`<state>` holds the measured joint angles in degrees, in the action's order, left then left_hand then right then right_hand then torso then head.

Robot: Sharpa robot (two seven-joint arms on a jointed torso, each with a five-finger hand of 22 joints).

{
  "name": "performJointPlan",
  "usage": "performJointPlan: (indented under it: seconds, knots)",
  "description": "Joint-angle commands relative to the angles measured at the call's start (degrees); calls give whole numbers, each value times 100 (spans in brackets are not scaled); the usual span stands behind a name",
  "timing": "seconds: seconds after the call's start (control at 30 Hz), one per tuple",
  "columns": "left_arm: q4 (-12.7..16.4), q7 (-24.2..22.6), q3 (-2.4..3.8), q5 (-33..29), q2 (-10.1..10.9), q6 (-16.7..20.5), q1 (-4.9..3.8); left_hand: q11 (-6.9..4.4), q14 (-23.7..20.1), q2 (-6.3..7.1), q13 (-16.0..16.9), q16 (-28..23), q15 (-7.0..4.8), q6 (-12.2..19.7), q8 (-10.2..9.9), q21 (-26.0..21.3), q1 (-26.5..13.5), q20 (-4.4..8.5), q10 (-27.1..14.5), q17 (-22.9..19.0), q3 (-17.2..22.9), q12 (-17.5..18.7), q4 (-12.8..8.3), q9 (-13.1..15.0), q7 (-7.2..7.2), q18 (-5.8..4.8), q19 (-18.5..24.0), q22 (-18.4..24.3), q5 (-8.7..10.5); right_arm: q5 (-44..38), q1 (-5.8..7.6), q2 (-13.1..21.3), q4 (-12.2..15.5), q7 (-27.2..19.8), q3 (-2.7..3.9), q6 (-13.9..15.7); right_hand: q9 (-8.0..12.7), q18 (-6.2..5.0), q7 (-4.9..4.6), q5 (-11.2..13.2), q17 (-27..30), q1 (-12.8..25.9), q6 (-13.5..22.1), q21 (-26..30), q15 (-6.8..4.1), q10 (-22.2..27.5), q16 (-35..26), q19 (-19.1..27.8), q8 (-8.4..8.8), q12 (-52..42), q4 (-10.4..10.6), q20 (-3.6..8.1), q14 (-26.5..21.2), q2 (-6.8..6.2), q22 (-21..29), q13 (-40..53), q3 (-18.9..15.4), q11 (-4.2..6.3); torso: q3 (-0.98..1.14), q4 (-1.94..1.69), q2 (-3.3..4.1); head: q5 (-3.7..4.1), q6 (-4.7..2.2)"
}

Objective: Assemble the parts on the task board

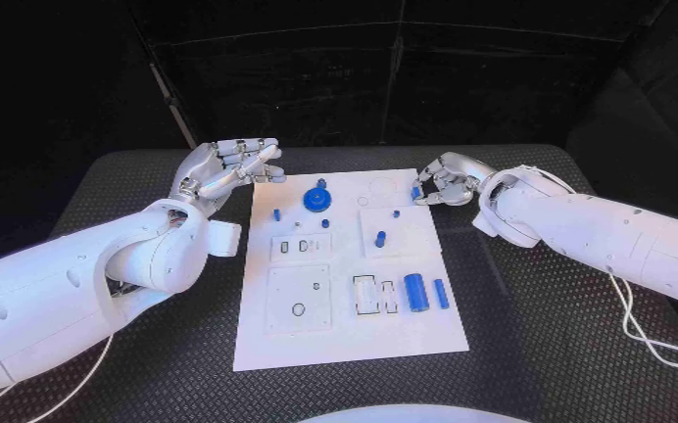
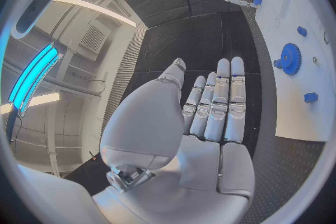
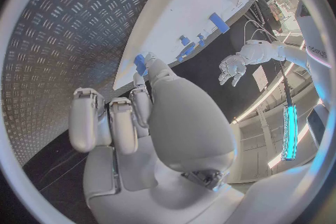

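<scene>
Two hands flank our white board point(image 1: 354, 330) on the black counter point(image 1: 551, 345). Our left hand point(image 1: 226, 170) hovers empty beside the board's far left corner, fingers straight and together. Our right hand point(image 1: 441, 180) pinches a small blue part point(image 1: 415, 191) at the far right edge. A blue gear point(image 1: 319, 197) stands between them

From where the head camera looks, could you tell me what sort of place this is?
Probably a robotics lab test cell. A white task board with small blue parts such as a gear lies on a black tread-patterned table, dark curtains hang behind, and the left hand and right hand hover at the board's far corners.
</scene>
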<state>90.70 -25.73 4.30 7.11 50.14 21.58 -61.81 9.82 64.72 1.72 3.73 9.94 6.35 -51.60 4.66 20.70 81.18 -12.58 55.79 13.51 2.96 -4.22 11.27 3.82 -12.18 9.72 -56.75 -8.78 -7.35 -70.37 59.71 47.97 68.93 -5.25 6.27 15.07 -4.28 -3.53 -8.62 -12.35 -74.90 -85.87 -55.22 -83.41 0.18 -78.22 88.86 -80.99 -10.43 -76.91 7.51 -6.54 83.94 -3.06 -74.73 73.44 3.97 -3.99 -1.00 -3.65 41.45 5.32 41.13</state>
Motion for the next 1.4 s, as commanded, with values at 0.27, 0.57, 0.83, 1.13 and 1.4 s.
performJointPlan:
  seconds: [0.27,0.57,0.83,1.13,1.4]
  knots:
    - [-4,31,6,0,3,-87,-5,12,-20,-47,-10,-34,29,-20,-40,-33,-4,1,-9,16,0,48,-46,-8,-33,64,42,6,17,-96,9,-58,-29,25,4,-71,9,30,0,16,-1304,8,-62,-28,-51,-31,24,-11,-14,-13,-8,51,558,37,-6,7,21,28,-2,-9,0,1,18]
    - [-2,53,6,0,11,-110,-4,15,-20,-48,-11,-38,31,-14,-47,-34,-6,0,-18,20,-3,51,-49,-9,-38,64,43,7,18,-150,9,-103,-63,71,4,-81,9,36,44,17,-1320,20,-209,-42,-79,-58,31,-31,-44,-31,-31,76,562,82,-38,33,84,64,1,-7,2,-10,30]
    - [-1,57,6,0,21,-110,-4,18,-20,-50,-12,-42,33,-8,-52,-35,-6,-1,-26,23,-5,54,-51,-10,-40,64,45,8,18,-200,9,-109,-76,86,4,-21,-9,43,146,1,-1327,22,-485,-58,-151,-90,33,-56,-141,-42,-83,137,564,182,-77,57,210,151,0,-6,-2,-12,36]
    - [8,61,6,0,36,-115,-4,19,-19,-51,-12,-44,34,-6,-54,-35,-6,-2,-28,24,-6,55,-53,-10,-40,64,45,9,18,-219,9,-94,32,19,4,294,-18,57,243,91,-1354,22,-667,-84,-229,-163,44,-97,-219,-80,-139,213,570,377,-142,124,404,237,2,-3,-5,-29,33]
    - [13,66,6,0,85,-99,-4,19,-19,-51,-12,-44,34,-6,-54,-35,-6,-2,-28,24,-6,55,-53,-10,-40,64,45,9,18,-221,13,130,639,236,9,546,-17,59,253,117,-1359,19,-680,-87,-240,-169,46,-101,-225,-75,-165,227,572,401,-148,126,448,247,-5,1,-22,-60,29]
